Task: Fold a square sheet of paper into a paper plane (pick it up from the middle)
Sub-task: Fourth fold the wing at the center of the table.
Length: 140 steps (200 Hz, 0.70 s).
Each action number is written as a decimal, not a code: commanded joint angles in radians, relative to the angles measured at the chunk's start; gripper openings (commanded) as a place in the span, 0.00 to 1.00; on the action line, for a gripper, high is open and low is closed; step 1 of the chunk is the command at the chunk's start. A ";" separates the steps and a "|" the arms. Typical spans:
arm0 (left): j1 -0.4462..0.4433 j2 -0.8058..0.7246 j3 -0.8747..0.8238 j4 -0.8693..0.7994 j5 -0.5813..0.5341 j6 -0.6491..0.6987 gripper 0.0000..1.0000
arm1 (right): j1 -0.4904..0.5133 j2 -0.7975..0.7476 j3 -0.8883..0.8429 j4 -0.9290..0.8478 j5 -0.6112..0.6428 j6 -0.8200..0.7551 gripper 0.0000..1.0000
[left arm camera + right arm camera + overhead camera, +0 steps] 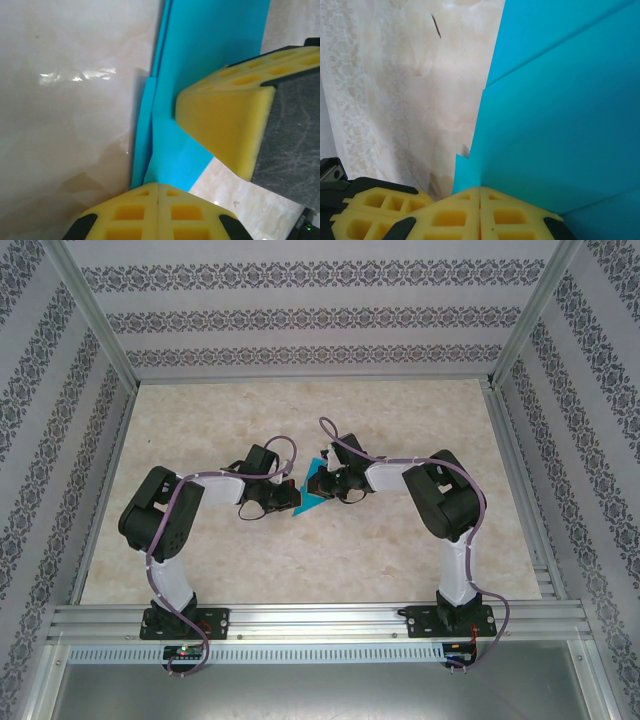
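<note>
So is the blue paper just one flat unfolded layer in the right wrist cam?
No, the paper shows overlapping folded layers with stepped edges, running into the shut right gripper.

Beige marbled table (300, 560), walls (300, 315) far, left and right in white paper with grey patterned bands, aluminium posts (95, 315) at far corners, slotted aluminium rail (320, 618) along near edge, even bright light.

Matt paper (560, 100), glossy table (60, 150).
</note>
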 commanded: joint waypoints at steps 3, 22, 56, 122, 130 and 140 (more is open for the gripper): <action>-0.004 -0.030 -0.010 0.109 0.067 -0.047 0.00 | 0.011 0.045 0.001 -0.025 0.025 -0.003 0.08; -0.004 -0.009 -0.001 0.130 0.064 -0.056 0.00 | 0.011 0.045 0.000 -0.027 0.026 -0.001 0.08; -0.003 0.025 0.016 0.108 0.024 -0.045 0.00 | 0.011 0.049 0.000 -0.029 0.025 0.000 0.07; -0.004 0.044 -0.008 -0.018 -0.011 0.017 0.00 | 0.010 0.055 0.009 -0.058 0.042 -0.005 0.07; -0.003 0.032 -0.019 -0.050 -0.004 0.039 0.00 | 0.009 0.057 0.012 -0.067 0.048 -0.008 0.07; -0.003 0.013 -0.033 -0.095 0.000 0.066 0.00 | 0.009 0.059 0.015 -0.078 0.054 -0.008 0.07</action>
